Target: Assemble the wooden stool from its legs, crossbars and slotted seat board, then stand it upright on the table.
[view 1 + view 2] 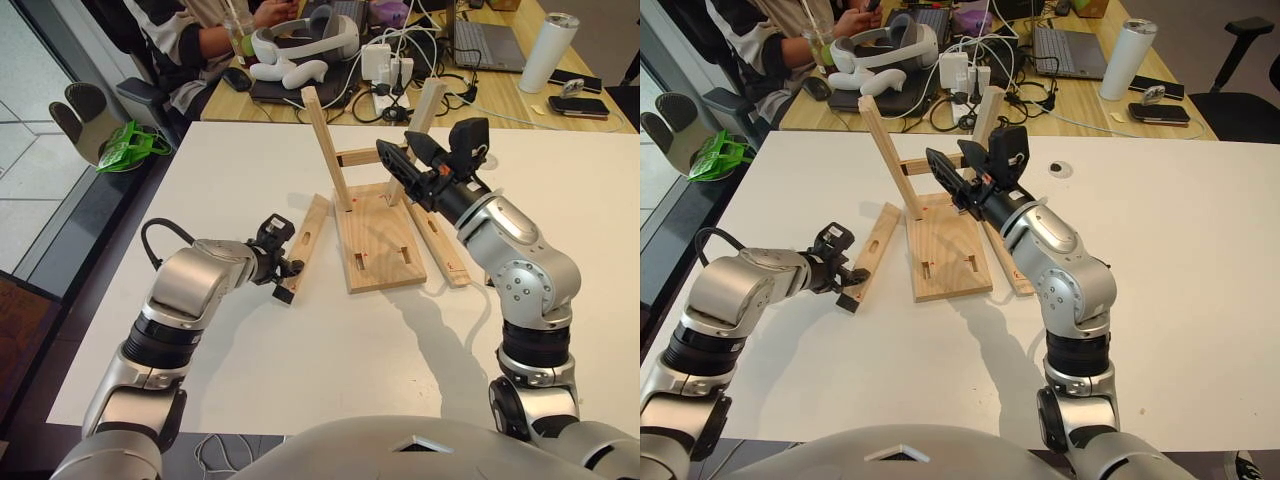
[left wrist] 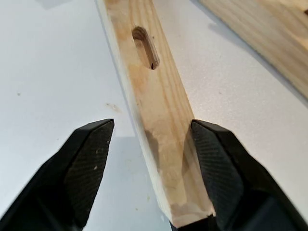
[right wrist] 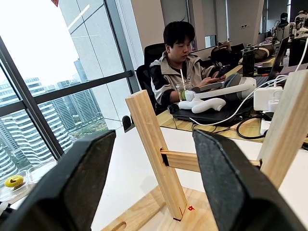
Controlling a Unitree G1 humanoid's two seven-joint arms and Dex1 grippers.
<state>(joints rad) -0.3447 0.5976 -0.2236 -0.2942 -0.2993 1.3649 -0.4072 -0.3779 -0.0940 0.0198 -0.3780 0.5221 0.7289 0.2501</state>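
Wooden leg (image 2: 144, 86) inside spread left hand (image 2: 153, 130), seemingly touching one side.

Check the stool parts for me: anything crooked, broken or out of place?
Nothing stands out. Two legs stand in the seat board, joined by a crossbar; two loose legs lie flat beside it, one straddled by the open left end effector.

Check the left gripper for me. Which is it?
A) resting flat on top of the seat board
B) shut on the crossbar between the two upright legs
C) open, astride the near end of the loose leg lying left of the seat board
C: the left gripper stands open astride the near end of the loose leg, with a gap showing on one side, left of the seat board.
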